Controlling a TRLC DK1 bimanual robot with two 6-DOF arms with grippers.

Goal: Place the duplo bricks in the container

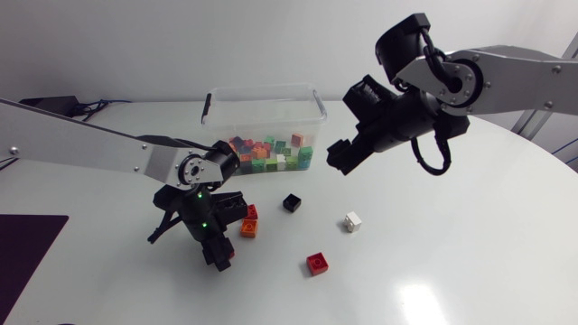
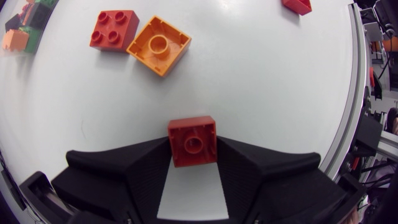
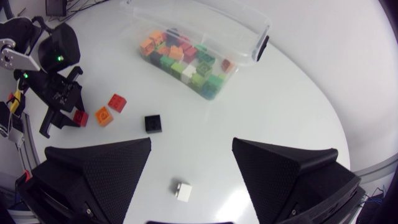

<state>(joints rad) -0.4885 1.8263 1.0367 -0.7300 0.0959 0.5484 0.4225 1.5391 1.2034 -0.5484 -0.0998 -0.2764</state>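
Note:
In the left wrist view a red brick [image 2: 193, 141] lies stud-hollow up between the black fingers of my left gripper [image 2: 193, 149], and both fingers press on its sides. That gripper [image 1: 221, 255] is down at the table, left of centre. Ahead of it lie another red brick [image 2: 114, 28] and an upturned orange brick [image 2: 159, 45]. A black brick [image 1: 291, 202], a white brick [image 1: 353, 221] and a third red brick [image 1: 317, 263] lie loose on the table. The clear container [image 1: 315, 97] at the back holds several coloured bricks. My right gripper [image 1: 339, 155] hangs open above the table beside the container, with nothing in it.
From the right wrist view the white brick [image 3: 181, 191] lies under the open fingers and the black brick [image 3: 153, 123] a little ahead. The white table's round edge [image 2: 345, 93] runs close beside the left gripper. A dark mat [image 1: 27, 244] lies at the table's left edge.

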